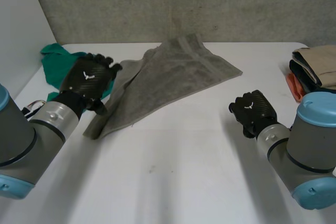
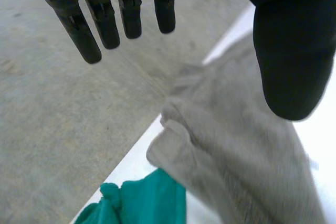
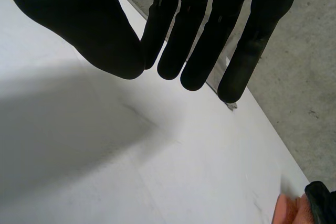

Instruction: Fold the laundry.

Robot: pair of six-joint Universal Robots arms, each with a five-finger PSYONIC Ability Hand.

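Note:
A grey towel (image 1: 173,77) lies folded slantwise across the back middle of the white table (image 1: 173,177). My left hand (image 1: 89,80) hovers at the towel's left edge, open, with straight fingers (image 2: 105,19) and the thumb held apart, holding nothing. In the left wrist view the rumpled towel edge (image 2: 236,150) lies below the fingertips. My right hand (image 1: 253,109) is over bare table to the right of the towel, apart from it. Its fingers (image 3: 178,30) are drawn in against the thumb and hold nothing.
A green cloth (image 1: 55,61) lies at the back left, partly under the towel's edge (image 2: 142,203). A stack of folded clothes (image 1: 317,66) sits at the right edge of the table, and its orange piece (image 3: 291,211) lies to the right of my right hand. A grey wall stands behind the table.

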